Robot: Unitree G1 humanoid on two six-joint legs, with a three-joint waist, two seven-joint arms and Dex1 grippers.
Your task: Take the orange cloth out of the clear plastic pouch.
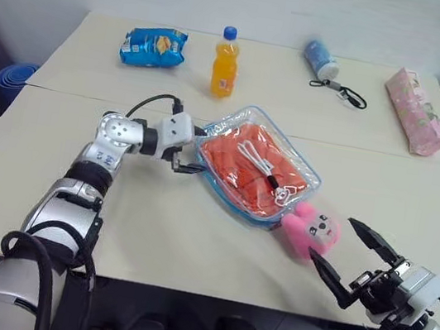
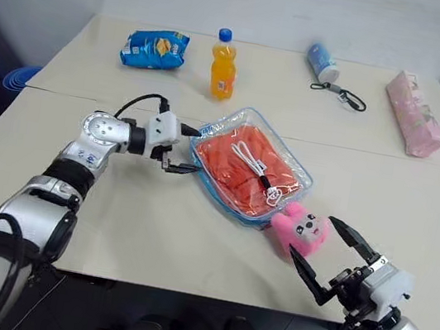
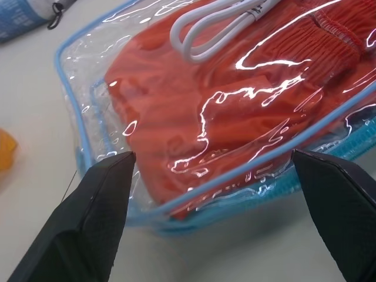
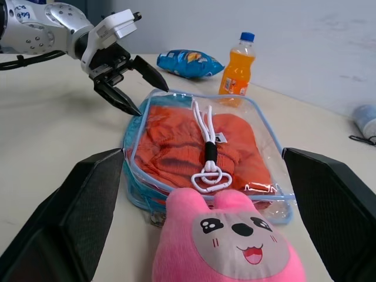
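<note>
Orange cloth (image 1: 249, 165) lies folded inside the clear plastic pouch (image 1: 306, 177), which rests flat on the tabletop (image 1: 415, 204) near its middle. The left jaws (image 1: 191, 154) stand wide apart and hold nothing; they sit at the pouch's nine-o'clock corner, one tip either side of the blue-trimmed edge, very near the plastic, though I cannot tell whether they touch it. The right jaws (image 1: 348, 256) are also spread wide and empty, hovering off the pouch's five-o'clock side, just past the pink plush toy (image 1: 310, 230) that lies against that corner.

The cloth looks soft, light and wrinkled — it should bunch and drag rather than slide out in one piece. The pouch film is glossy and thin, so likely slippery and apt to crumple; its piped blue trim is the firmer place to pinch. A white cord (image 1: 258, 164) with a clip lies on top of the pouch and may snag. One grip on the trim to pin the pouch, the other on a fold of cloth at the opening, seems the sensible hold.

Beyond, at twelve o'clock, stands an orange drink bottle (image 1: 225, 64), with a blue snack bag (image 1: 153, 46) at eleven.
</note>
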